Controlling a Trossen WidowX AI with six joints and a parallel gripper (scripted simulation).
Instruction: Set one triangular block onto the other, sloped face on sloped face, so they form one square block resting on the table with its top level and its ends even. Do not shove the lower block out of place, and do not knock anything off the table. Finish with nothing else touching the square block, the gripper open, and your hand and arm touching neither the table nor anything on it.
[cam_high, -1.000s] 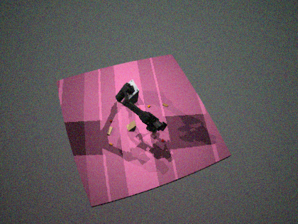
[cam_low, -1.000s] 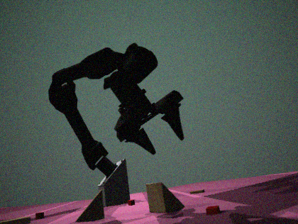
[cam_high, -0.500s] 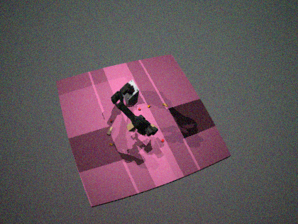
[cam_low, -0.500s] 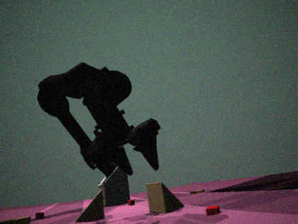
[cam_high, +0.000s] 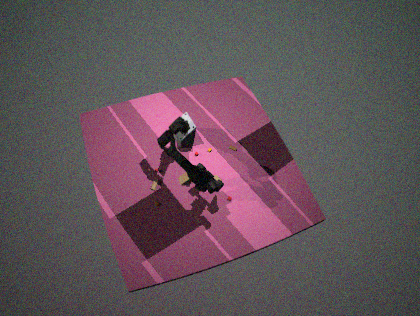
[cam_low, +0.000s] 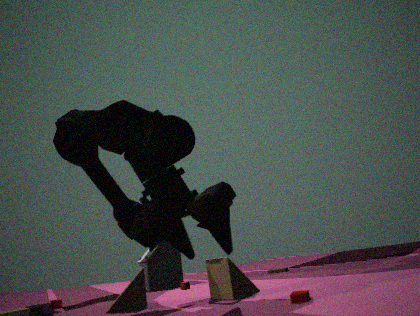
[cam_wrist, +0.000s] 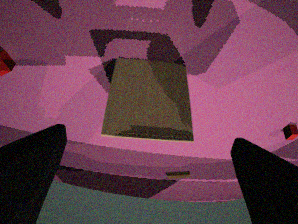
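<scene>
One tan triangular block (cam_high: 185, 178) (cam_low: 132, 296) stands on the table, its slope facing left in the exterior view. The other tan triangular block (cam_high: 217, 178) (cam_low: 221, 280) stands apart from it, its slope falling to the right in the exterior view; the arm partly covers it in the top view. A block face (cam_wrist: 147, 100) fills the middle of the wrist view, between and beyond the fingers. My gripper (cam_low: 211, 255) (cam_wrist: 152, 141) is open and empty, fingers pointing down, just above the right block in the exterior view. Its fingers are too dark to make out in the top view.
Small red cubes (cam_high: 229, 198) (cam_low: 300, 296) (cam_wrist: 291, 131) lie around the blocks. A small orange piece (cam_high: 210, 150) and an olive strip (cam_high: 233, 148) (cam_low: 278, 270) lie farther off. A pale piece (cam_high: 154, 185) lies left of the blocks in the top view. Dark shadows cross the pink table (cam_high: 260, 220).
</scene>
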